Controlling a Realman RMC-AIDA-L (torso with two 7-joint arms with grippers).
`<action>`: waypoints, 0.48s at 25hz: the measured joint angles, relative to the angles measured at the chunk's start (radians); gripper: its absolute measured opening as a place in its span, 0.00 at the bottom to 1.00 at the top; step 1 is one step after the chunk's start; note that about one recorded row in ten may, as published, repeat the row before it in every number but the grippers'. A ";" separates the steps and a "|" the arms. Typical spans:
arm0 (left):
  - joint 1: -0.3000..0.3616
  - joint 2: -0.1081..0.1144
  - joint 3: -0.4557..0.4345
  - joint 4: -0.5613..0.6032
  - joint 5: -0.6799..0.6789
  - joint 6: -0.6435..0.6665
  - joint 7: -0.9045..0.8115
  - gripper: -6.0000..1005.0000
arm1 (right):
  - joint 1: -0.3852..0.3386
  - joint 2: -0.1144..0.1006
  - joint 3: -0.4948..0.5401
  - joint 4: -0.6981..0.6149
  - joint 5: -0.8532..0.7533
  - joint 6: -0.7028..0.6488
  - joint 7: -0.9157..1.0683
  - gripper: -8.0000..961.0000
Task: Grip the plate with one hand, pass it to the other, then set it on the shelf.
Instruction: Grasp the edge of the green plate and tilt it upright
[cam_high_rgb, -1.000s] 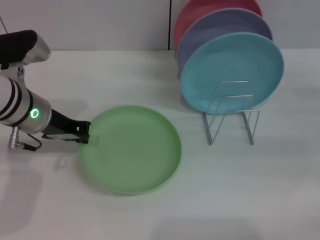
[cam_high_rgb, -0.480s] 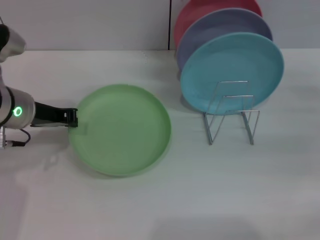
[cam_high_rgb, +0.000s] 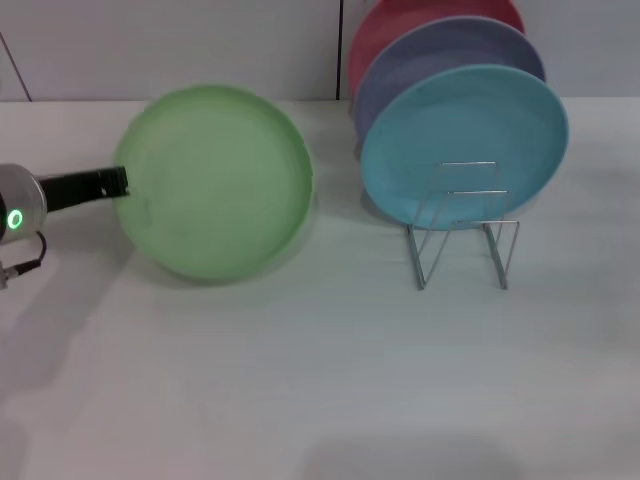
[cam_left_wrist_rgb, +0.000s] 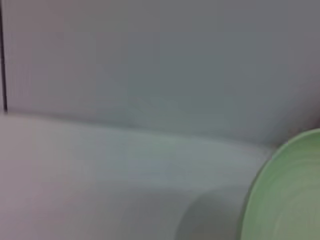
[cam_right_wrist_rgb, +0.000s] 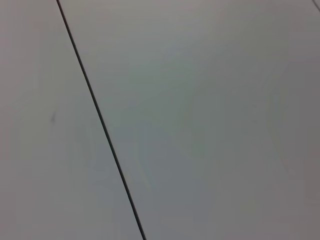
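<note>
Left hand (cam_high_rgb: 118, 182) grips one green plate (cam_high_rgb: 215, 180); three plates racked.

- left gripper (cam_high_rgb: 120, 182): its arm is cut off by the head view's left edge; the fingertips meet the plate (cam_high_rgb: 215, 180) at its rim, too small to tell how they close
- plate in the left wrist view (cam_left_wrist_rgb: 287, 192): only a blurred arc shows, cut by the picture's edges
- red plate (cam_high_rgb: 400, 25): top cut off, mostly hidden behind the lavender plate (cam_high_rgb: 440, 55); that one is half hidden by the blue plate (cam_high_rgb: 465, 140)
- rack (cam_high_rgb: 465, 225): its rear is hidden behind the blue plate
</note>
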 joint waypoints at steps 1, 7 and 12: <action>0.012 -0.001 0.015 -0.001 -0.012 0.045 0.015 0.03 | 0.000 0.000 0.000 0.000 0.000 0.000 0.000 0.73; 0.074 -0.001 0.140 0.028 -0.061 0.376 0.068 0.03 | 0.014 -0.004 0.000 -0.001 0.000 0.064 -0.003 0.73; 0.104 0.001 0.286 0.145 -0.062 0.750 0.068 0.03 | 0.011 -0.004 0.000 -0.002 0.002 0.064 -0.002 0.73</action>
